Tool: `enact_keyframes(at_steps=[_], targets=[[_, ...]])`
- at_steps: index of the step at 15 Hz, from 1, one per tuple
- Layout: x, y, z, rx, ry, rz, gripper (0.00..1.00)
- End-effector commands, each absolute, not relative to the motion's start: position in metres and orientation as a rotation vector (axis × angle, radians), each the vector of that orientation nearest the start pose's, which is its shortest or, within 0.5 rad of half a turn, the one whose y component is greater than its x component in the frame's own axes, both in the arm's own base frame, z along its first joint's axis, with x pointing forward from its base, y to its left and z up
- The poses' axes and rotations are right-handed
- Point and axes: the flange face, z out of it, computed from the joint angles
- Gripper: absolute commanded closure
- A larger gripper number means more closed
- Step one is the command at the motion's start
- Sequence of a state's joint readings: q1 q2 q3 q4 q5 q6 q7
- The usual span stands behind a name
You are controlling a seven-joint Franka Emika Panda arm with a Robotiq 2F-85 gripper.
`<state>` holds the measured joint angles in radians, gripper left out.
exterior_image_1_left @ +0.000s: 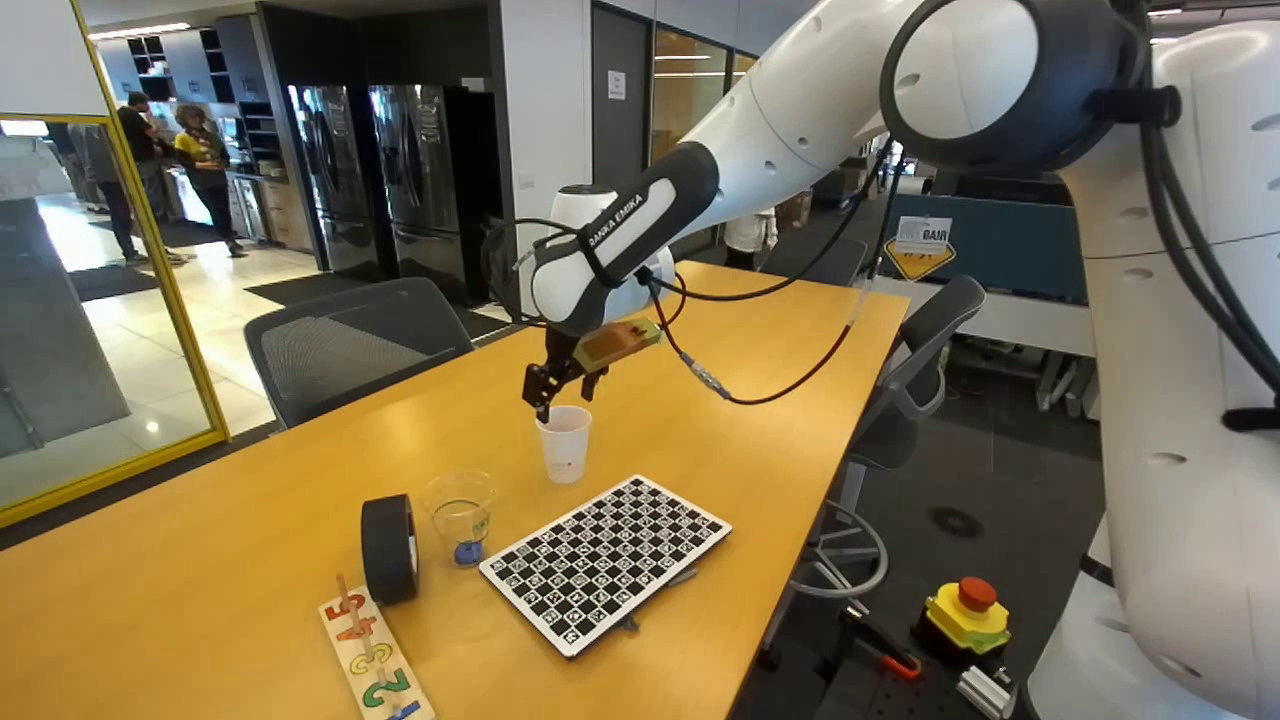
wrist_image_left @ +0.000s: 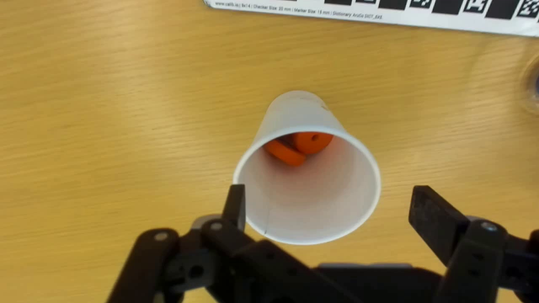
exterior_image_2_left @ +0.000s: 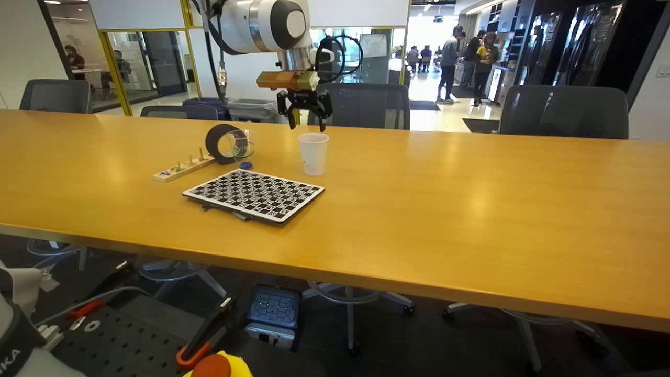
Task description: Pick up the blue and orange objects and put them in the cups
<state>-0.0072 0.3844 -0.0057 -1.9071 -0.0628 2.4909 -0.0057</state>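
Observation:
The white paper cup stands upright on the table; it also shows in an exterior view and the wrist view. Two orange pieces lie at its bottom in the wrist view. The clear cup stands near the black roll, with blue at its bottom; how many blue pieces cannot be told. This cup also shows in an exterior view and is cut off in the wrist view. My gripper is open and empty above the white cup, also seen in both exterior views.
The checkered board lies in front of the cups, with something dark under its edge; it also shows in an exterior view. The black roll stands beside the clear cup. A numbered wooden peg strip lies by the roll. Chairs surround the table.

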Motion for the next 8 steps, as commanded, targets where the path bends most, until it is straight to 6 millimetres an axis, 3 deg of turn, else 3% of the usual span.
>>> enact_keyframes(at_steps=[1, 8], targets=[[0.595, 0.014, 0.359, -3.182, -0.196, -0.288, 0.0], [0.487, 0.047, 0.437, -3.233, -0.446, 0.032, 0.0]])
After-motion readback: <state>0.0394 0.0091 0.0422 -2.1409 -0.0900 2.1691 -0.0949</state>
